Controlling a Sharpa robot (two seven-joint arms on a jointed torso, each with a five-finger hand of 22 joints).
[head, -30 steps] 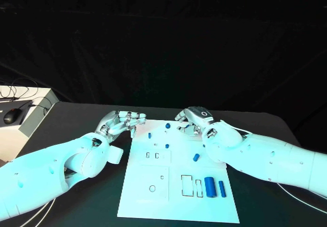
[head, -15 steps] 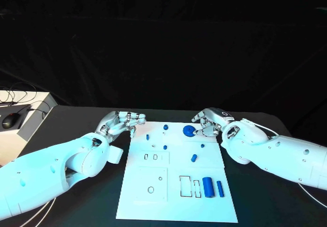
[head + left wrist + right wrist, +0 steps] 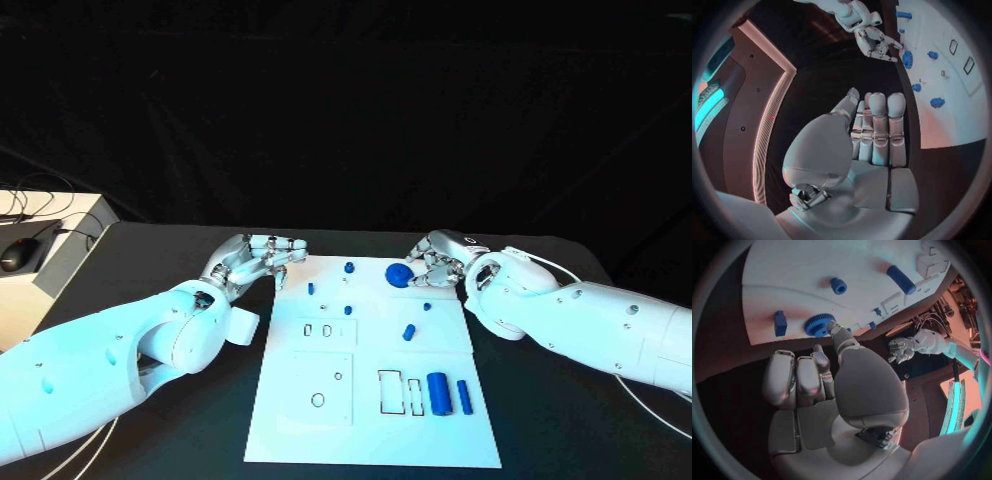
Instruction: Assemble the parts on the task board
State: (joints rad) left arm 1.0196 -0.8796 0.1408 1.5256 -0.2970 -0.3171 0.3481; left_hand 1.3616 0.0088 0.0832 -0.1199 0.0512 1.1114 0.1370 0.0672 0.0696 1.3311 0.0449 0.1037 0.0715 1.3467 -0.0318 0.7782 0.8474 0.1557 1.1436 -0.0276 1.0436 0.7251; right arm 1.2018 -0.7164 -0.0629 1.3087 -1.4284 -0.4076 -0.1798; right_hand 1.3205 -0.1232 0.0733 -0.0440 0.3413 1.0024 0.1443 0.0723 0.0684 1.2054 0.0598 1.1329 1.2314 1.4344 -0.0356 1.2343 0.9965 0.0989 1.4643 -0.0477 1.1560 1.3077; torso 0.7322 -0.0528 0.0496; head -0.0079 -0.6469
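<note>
Fingertips of the right hand (image 3: 440, 265) touch a round blue toothed gear (image 3: 398, 274) just beside them on the white task board (image 3: 378, 420), without a visible grip. Left hand (image 3: 257, 262) rests empty, fingers extended, off the board's far corner. A secure pinch should precede lifting.

The right hand (image 3: 440, 262), which a second ago covered the far end of the task board (image 3: 378, 420), now sits over the board's far right part, its fingers (image 3: 833, 330) touching a newly uncovered blue gear (image 3: 398, 274) lying there.
</note>
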